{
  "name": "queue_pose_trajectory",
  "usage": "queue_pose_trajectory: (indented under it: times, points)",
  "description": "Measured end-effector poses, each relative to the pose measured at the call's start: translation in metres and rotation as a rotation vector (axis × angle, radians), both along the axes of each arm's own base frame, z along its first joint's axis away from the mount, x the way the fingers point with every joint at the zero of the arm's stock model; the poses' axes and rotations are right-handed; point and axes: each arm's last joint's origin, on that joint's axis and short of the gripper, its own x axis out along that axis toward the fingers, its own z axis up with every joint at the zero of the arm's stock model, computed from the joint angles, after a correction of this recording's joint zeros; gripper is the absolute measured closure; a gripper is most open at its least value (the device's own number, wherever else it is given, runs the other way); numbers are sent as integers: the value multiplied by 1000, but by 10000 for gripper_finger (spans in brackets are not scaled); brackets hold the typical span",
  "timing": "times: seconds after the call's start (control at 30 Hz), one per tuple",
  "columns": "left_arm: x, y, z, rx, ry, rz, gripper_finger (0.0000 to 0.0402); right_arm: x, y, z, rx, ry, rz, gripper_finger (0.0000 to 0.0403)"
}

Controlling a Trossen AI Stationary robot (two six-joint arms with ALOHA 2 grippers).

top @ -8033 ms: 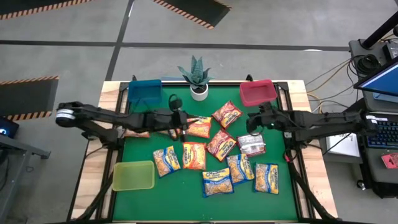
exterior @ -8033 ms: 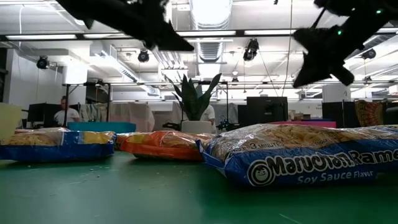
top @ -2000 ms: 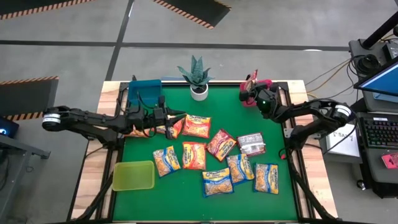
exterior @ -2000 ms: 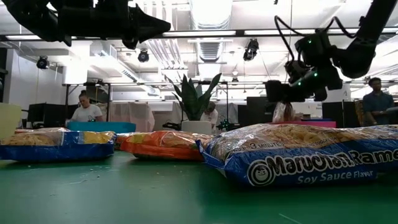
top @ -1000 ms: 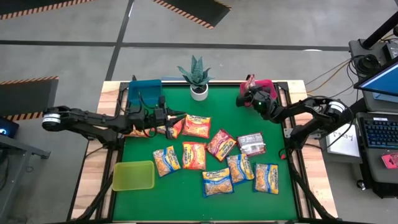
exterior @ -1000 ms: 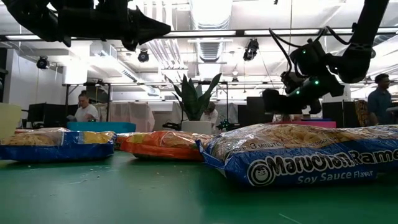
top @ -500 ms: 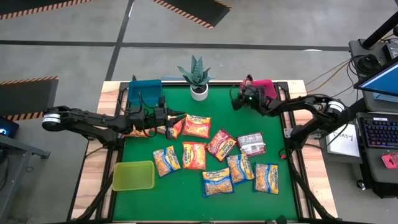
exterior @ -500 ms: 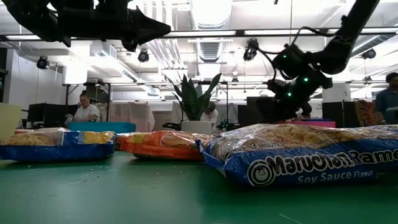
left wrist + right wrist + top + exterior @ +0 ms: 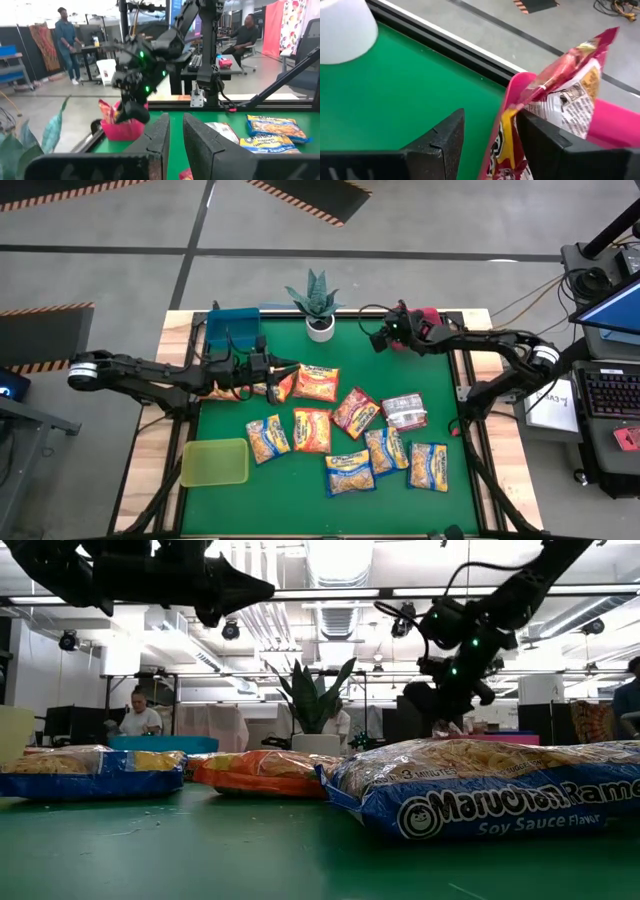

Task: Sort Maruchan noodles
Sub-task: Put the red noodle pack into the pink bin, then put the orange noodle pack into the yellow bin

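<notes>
Counting ten Maruchan noodles (image 9: 345,430) packets lying flat on the green mat (image 9: 230,420):
- finding an orange packet (image 9: 318,383) and a second orange packet (image 9: 311,430) near the middle
- finding a red packet (image 9: 355,412) just at 3 o'clock of those
- finding a silvery-grey packet (image 9: 404,412) with red further toward 3 o'clock
- finding blue-edged yellow packets (image 9: 348,472) along the 6 o'clock side

Seeing crinkled, shiny plastic wrappers. Spotting one more reddish packet (image 9: 283,387) right under the left gripper (image 9: 272,370), at 9 o'clock of the orange one; cannot tell whether that claw is grasping it.

Seeing the right gripper (image 9: 383,338) hanging just at 9 o'clock of the red bin (image 9: 428,316), released, jaws wide apart, gripping nothing. Finding another red packet (image 9: 570,95) standing on edge inside the red bin, poking above the rim.

Noting the blue bin (image 9: 232,326) at the 11 o'clock corner, the yellow-green bin (image 9: 214,462) at 8 o'clock, and a potted plant (image 9: 319,305) in a white pot at 12 o'clock. Seeing wooden table edges (image 9: 155,450) around the mat. Seeing an open workshop beyond, with ceiling lights, desks, monitors and people (image 9: 133,715) at the back.

Reading "Maruchan Ramen" and "Soy Sauce Flavor" on the nearest blue-edged packet (image 9: 480,795) in the low view.
</notes>
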Motion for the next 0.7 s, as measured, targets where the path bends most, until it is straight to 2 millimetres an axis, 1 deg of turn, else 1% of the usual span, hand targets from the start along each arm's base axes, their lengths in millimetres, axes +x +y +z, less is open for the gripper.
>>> queue_pose_trajectory:
  times: [0.17, 0.33, 0.53, 0.6, 0.7]
  points:
    - [0, 0, -5, -61, 37, -2, 365, 2, 7, 23, 0, -37, 26, 233]
    - [0, 0, -12, -134, 93, 1, 365, 3, 23, 47, -14, -101, 64, 237]
    - [-1, -1, -18, -186, 154, 2, 365, 6, 58, 69, 3, -215, 145, 244]
    - [-1, -2, -20, -187, 168, 1, 365, 9, 73, 73, 54, -281, 202, 247]
    - [-1, -2, -22, -189, 191, 3, 365, 17, 98, 73, 199, -364, 313, 251]
